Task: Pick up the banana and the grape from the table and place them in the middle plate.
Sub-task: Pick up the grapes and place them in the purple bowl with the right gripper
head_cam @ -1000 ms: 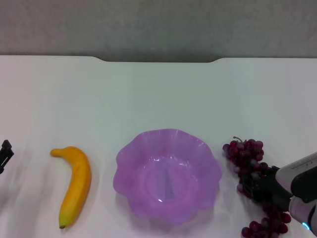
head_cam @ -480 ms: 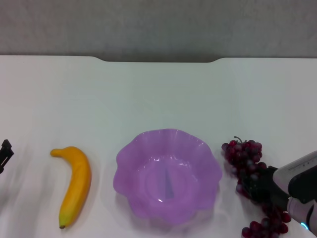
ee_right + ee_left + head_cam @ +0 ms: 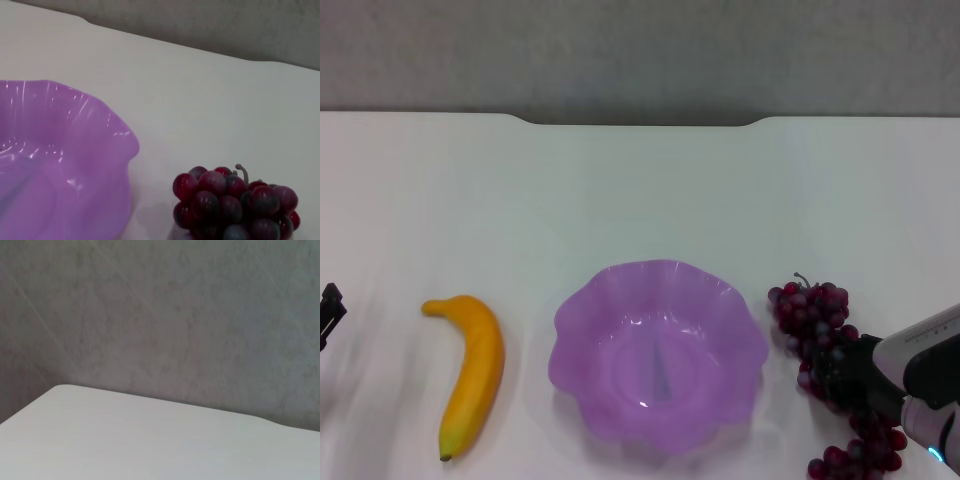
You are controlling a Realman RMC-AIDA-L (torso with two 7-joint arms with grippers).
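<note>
The banana (image 3: pixel 475 370) lies on the white table (image 3: pixel 640 190) left of the purple middle plate (image 3: pixel 582 320), which holds nothing. The grape (image 3: pixel 812 312) bunch lies right of the plate. My right gripper (image 3: pixel 842 378) sits low over the middle of the bunch, its dark end among the grapes and hiding part of them. The right wrist view shows the stem end of the grape (image 3: pixel 235 207) on the table next to the plate's wavy rim (image 3: pixel 117 137). My left gripper (image 3: pixel 329 312) shows only as a dark piece at the left edge, apart from the banana.
The table's notched far edge (image 3: pixel 640 122) meets a grey wall. The left wrist view shows only a table corner (image 3: pixel 65 390) and that wall. Bare tabletop lies beyond the plate and between the plate and each fruit.
The right gripper has closed further, and the grape bunch has stayed in place. The banana, the plate and the left arm have not moved.
</note>
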